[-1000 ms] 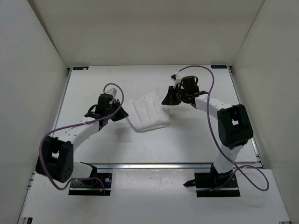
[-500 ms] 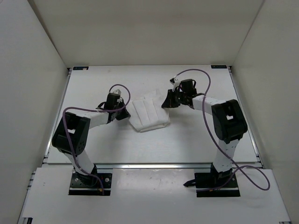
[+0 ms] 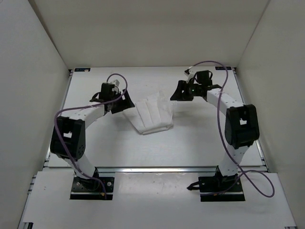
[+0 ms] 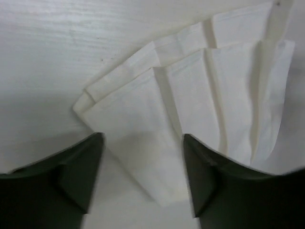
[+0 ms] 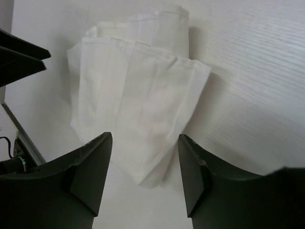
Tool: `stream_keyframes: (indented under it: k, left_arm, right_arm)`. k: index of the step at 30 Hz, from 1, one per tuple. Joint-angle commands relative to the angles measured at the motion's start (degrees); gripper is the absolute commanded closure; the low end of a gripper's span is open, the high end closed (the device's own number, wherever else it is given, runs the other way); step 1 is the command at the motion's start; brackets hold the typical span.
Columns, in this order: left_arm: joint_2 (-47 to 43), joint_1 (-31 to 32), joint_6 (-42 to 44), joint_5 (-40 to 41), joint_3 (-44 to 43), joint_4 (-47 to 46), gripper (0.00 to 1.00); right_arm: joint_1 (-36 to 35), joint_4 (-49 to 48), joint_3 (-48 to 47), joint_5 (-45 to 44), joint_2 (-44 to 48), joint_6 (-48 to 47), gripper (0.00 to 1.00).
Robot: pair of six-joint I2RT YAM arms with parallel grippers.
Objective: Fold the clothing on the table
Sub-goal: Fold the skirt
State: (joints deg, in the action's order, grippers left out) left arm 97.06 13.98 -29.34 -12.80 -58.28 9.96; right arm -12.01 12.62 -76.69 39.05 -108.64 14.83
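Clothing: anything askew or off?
Yes. The clothing lies skewed to the table edges, and its folded layers fan out with stepped, unaligned edges instead of stacking squarely. No tears or stains visible.

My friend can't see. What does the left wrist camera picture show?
Folded white clothing lies flat on the white table, its layers fanned out with crease lines. The left tool's two dark fingers stand open at the bottom, holding nothing.

The white clothing, folded in creased layers, lies flat on the table.
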Motion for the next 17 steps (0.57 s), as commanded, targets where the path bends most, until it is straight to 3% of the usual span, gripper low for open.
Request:
stream_keyframes:
  k: [1,2,4,5,8,17]
  left_arm:
    - [-10.19,-0.88,6.21,-2.07,-5.08,11.39,0.06]
    - [-11.61,-0.01,7.62,0.38,-5.17,13.32,0.01]
    - [-17.57,1.65,9.65,4.51,-3.78,15.61,0.01]
    - [-19.26,3.23,10.35,8.02,-3.68,15.71,0.01]
    - [-26.28,4.39,10.45,11.64,0.61,17.37,0.01]
    - [-39.48,3.86,6.23,11.56,17.14,16.5,0.01]
  right_arm:
    - [2.43,8.81,-2.68,-5.35,11.77,-2.78,0.43]
    - [2.52,9.61,-0.33,-7.56,15.35,-4.27,0.39]
    - [2.08,11.01,4.5,-16.94,21.69,-6.38,0.22]
    - [2.08,11.37,5.57,-19.34,23.02,-7.44,0.18]
    - [2.25,12.77,12.41,-24.45,28.91,-7.28,0.15]
    - [4.72,3.99,34.75,-19.18,43.24,0.55,0.2]
